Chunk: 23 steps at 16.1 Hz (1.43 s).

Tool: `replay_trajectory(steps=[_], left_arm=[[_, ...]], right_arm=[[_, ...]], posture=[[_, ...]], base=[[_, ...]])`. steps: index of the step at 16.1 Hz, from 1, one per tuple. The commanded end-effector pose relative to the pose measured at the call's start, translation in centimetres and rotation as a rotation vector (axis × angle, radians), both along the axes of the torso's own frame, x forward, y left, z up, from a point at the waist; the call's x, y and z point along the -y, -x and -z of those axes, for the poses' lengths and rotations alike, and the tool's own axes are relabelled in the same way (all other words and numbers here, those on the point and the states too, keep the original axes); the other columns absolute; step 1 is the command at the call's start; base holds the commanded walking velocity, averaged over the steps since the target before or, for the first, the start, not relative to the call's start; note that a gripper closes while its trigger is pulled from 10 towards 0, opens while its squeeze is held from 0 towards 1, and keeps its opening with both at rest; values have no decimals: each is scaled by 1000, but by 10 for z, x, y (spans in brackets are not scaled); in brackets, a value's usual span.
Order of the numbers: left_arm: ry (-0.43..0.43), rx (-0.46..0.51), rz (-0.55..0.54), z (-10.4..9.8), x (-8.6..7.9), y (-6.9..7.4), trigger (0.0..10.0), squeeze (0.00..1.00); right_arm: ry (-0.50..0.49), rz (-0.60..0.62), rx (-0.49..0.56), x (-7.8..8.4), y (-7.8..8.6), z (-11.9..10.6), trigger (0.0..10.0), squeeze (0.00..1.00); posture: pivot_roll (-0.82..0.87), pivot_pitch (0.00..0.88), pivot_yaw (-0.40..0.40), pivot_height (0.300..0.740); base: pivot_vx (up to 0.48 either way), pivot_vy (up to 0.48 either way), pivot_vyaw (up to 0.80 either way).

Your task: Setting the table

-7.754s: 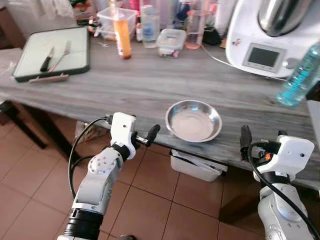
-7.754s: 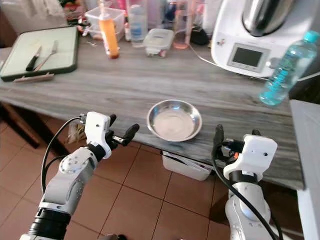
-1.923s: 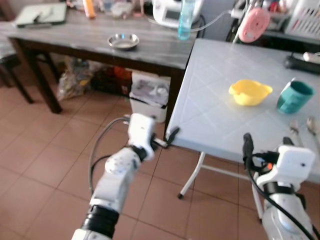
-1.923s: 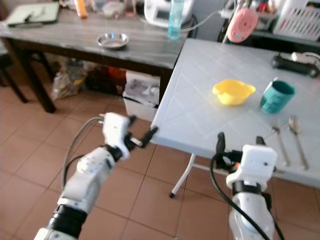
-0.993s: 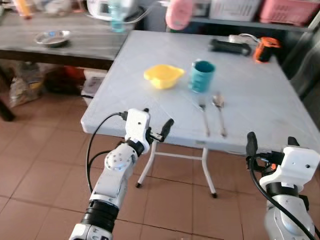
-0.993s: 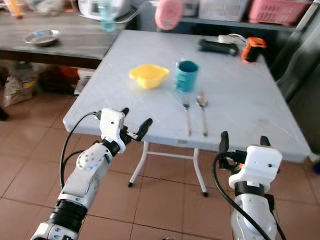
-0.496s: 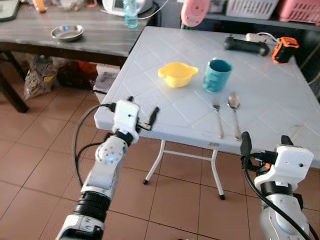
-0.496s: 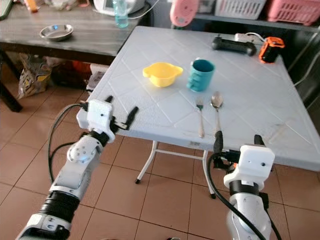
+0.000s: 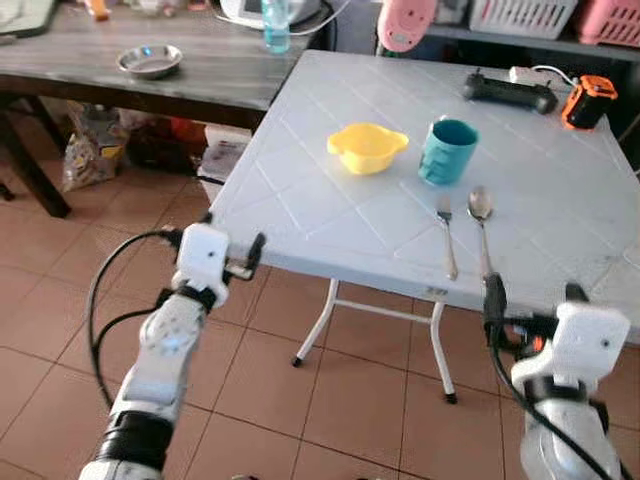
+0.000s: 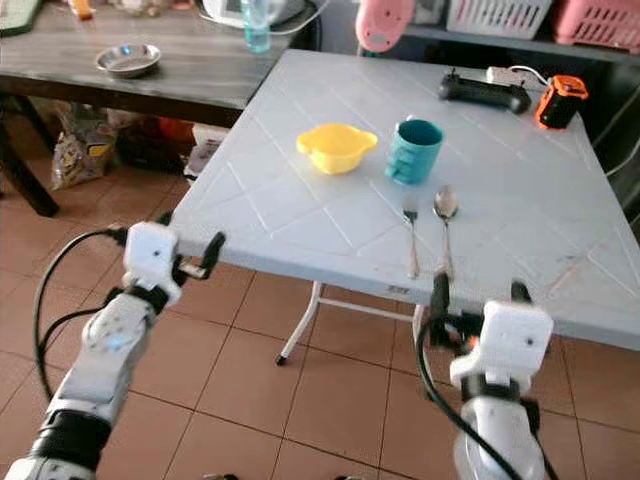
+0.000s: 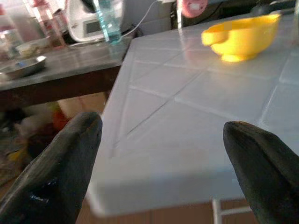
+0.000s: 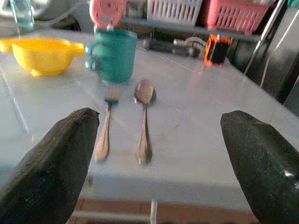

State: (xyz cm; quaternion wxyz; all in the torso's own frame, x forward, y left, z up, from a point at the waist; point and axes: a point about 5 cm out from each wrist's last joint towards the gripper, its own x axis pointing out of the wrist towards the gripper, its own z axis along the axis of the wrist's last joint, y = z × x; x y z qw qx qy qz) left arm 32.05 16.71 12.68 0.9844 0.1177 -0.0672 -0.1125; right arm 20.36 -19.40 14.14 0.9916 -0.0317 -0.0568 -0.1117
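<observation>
Room: terracotta floor tiles (image 9: 60,300), white folding tabletop (image 9: 330,215) ahead, dark wooden tabletop (image 9: 140,85) well beyond the left pincer.
What changed: over the last seconds the view swung off the wooden tabletop and onto the white one; half a second ago the white tabletop sat much the same but a touch further off. That's camera motion, the things haven't moved.
Meaning: my read is the walk-up is nearly over and reaching comes next; nothing handled yet.
Left pincer (image 11: 159,172): fingers wide apart, empty, level with the near corner of the white tabletop, just short of its edge.
Right pincer (image 12: 159,163): fingers wide apart, empty, just short of the near edge.
Fork (image 12: 105,128): straight ahead of the right pincer, flat, handle toward it.
Spoon (image 12: 144,119): just beside the fork, parallel, apart from it.
Mug (image 12: 112,55): teal, upright, beyond the fork tip.
Bowl (image 11: 240,37): yellow, ahead of the left pincer, well apart from it, beside the mug.
Metal dish (image 9: 150,61): on the wooden tabletop, far beyond the left pincer.
Bottle (image 9: 276,20): same tabletop, near its end.
Next (judgement): right pincer is best placed for fork or spoon; flat cutlery will be awkward to lift.
</observation>
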Motion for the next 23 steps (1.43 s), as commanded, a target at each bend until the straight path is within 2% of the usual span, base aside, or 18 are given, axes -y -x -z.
replay_trajectory(steps=[1,4,8,23], left_arm=[[-10,7,-5,-1,-3,2,10000,0],[26,3,38,-3,3,5,10000,0],[53,29,62,-14,11,-2,10000,0],[96,-9,149,-11,30,-3,10000,0]], right_arm=[[4,4,6,1,2,0,10000,0],[11,-5,1,2,1,1,10000,0],[28,-17,25,0,-4,-3,10000,0],[20,-33,17,-7,-2,0,10000,0]], posture=[[80,126,1,740],[80,126,4,740],[81,121,12,740],[69,124,16,740]], base=[[0,0,0],[0,0,0],[277,0,0],[316,0,0]])
